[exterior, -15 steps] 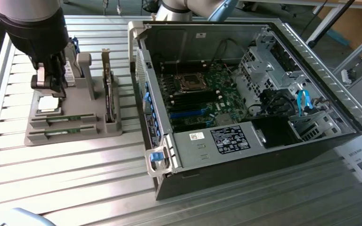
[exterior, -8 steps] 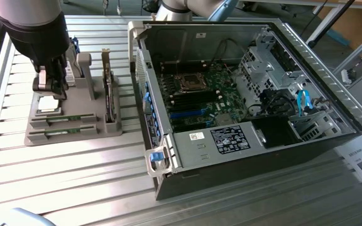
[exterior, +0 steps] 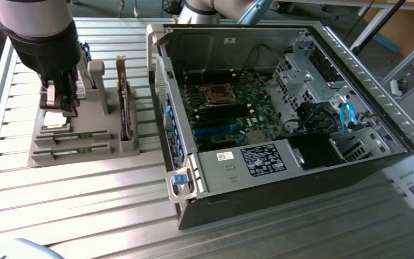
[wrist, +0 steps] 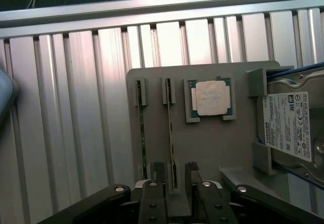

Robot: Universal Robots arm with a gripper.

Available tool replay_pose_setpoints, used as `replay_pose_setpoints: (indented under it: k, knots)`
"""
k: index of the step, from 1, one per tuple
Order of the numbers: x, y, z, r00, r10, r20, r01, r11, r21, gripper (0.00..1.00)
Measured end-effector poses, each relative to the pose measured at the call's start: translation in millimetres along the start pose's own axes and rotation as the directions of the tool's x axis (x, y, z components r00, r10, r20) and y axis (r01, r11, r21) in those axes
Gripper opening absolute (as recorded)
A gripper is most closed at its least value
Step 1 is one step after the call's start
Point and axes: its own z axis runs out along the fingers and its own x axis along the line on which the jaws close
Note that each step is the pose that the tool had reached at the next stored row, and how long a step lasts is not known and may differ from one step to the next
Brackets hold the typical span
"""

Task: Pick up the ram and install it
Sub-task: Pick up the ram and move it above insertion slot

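Two ram sticks (wrist: 172, 143) in holder (wrist: 212, 148), w/ CPU (wrist: 211, 98) & HDD (wrist: 291, 125) beside.

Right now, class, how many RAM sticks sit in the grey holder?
2. One RAM stick stands in a slot of the grey holder, with the part-open gripper above the holder; the second RAM stick stands in the parallel slot beside it. None looks hidden.

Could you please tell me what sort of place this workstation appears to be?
Probably a robotics lab bench for computer assembly: an open computer case sits on a slatted aluminium table, beside a grey holder with ram sticks, a processor and a hard drive.
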Motion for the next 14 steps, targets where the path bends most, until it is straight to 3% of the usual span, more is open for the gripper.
replay_pose_setpoints:
  k: [14]
  knots:
    - [0.3, -0.5, 12.9, 1.0, 0.0, 0.0, 0.0, 1.0, 0.0, 0.3]
